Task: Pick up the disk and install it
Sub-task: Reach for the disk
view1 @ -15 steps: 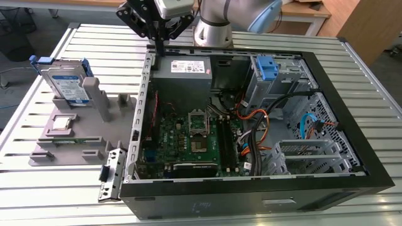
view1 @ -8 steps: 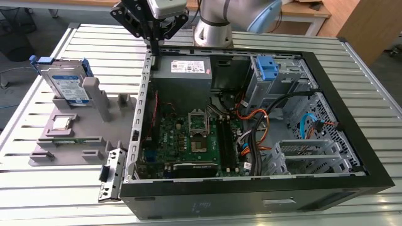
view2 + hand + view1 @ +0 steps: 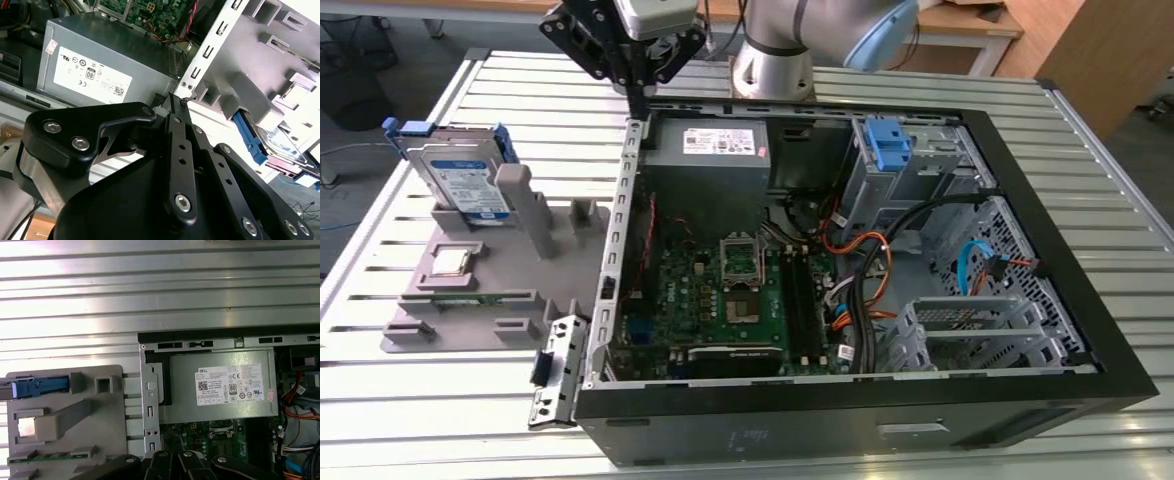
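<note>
The disk [image 3: 460, 180] is a silver drive with a white-and-blue label in a blue carrier frame. It stands upright in a slot of the grey fixture [image 3: 520, 290] at the exterior view's left. It also shows in both wrist views: edge-on as the disk [image 3: 35, 387], and as the disk [image 3: 280, 145] beside the fixture's posts. My gripper [image 3: 640, 90] hangs above the rear wall of the open computer case [image 3: 1067, 250], to the right of the disk and well apart from it. Its black fingers [image 3: 176, 115] are shut together with nothing between them.
The case holds a grey power supply [image 3: 707, 150], a green motherboard [image 3: 734, 290], loose cables [image 3: 881, 250] and a blue bracket [image 3: 887, 145] in the upper drive bay. A metal drive cage [image 3: 974, 320] sits at the lower right. A small square chip [image 3: 450, 262] lies on the fixture. All rests on a slatted metal table [image 3: 454, 400].
</note>
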